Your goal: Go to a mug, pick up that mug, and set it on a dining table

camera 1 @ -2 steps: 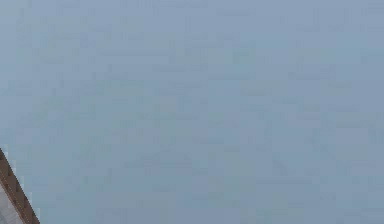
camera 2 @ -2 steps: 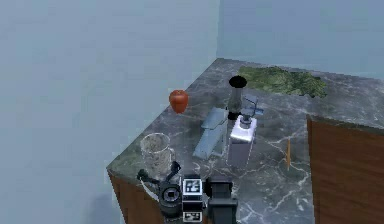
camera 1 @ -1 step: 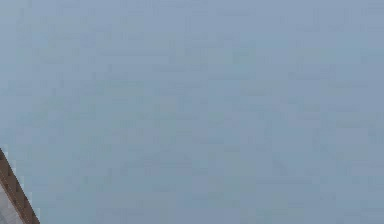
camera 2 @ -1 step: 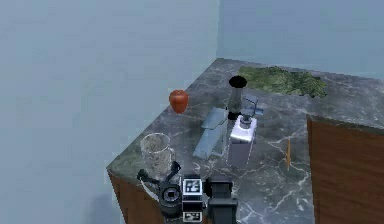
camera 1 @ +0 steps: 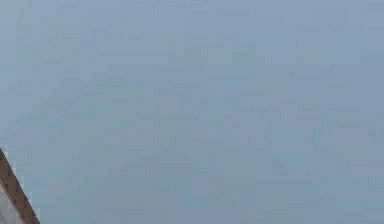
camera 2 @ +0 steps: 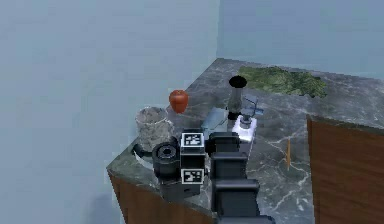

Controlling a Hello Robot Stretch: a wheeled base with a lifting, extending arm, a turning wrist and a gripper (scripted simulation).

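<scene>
Arm side view's lower middle has the arm (camera 2: 232, 188) rising to its two white marker squares, with the gripper (camera 2: 150, 152) just left of them at the near-left corner of a dark stone counter (camera 2: 275, 125). A pale grey cup (camera 2: 152, 122), which by its shape is probably the mug the task means, stands on the counter close behind the gripper. Whether the fingers touch it cannot be told, nor whether the jaws are open or closed, nor whether anything is held.

The main risk is the corner itself. The cup sits near the counter's left edge, so a sideways nudge from the fingers could tip it or push it off. A round red fruit (camera 2: 178, 100) stands just beside the cup and could roll if brushed. A tall dark jug (camera 2: 237, 95) stands farther right, where a swing of the arm might catch it.

The forward view has a blank blue-grey wall (camera 1: 200, 100) close ahead, so there may be little room to drive forward.
</scene>
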